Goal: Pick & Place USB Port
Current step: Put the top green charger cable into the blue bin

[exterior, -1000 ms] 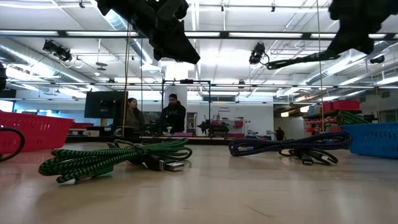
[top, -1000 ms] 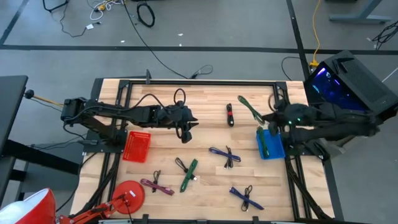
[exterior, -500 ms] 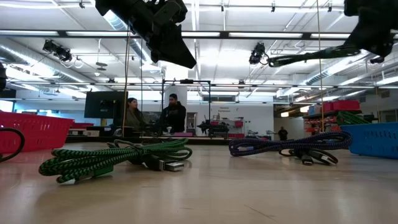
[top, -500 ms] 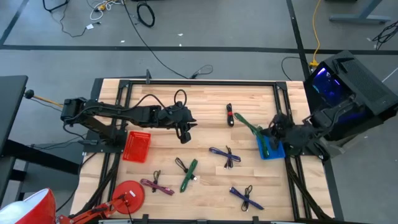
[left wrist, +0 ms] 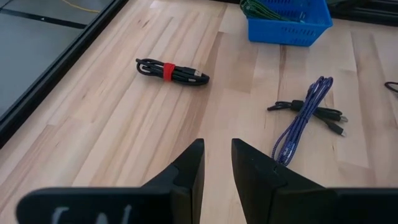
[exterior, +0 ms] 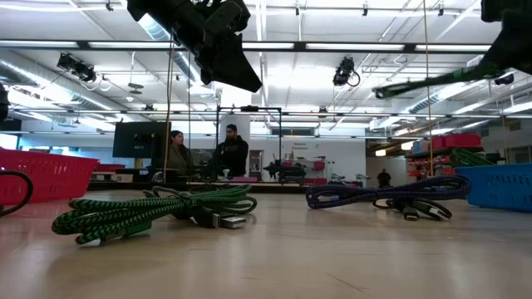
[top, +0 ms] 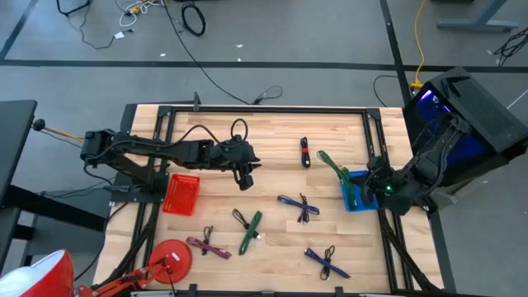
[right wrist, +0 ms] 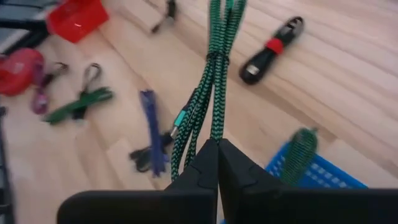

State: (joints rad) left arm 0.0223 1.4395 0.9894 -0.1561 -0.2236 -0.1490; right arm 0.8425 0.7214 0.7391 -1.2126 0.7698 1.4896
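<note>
as the right arm has swung back toward the right edge of the high view, its right gripper (right wrist: 214, 163), jaws clamped on the green cable (top: 333, 167), now hangs over the blue basket (top: 366, 200) at centre right, so the drop looks close. one green bundle already lies in that basket. the left gripper (top: 245, 177) has stayed at centre, jaws narrowly parted and empty, above bare wood. the purple cable (top: 298, 207), black cable (top: 304, 153) and red basket (top: 182, 194) haven't moved.
</note>
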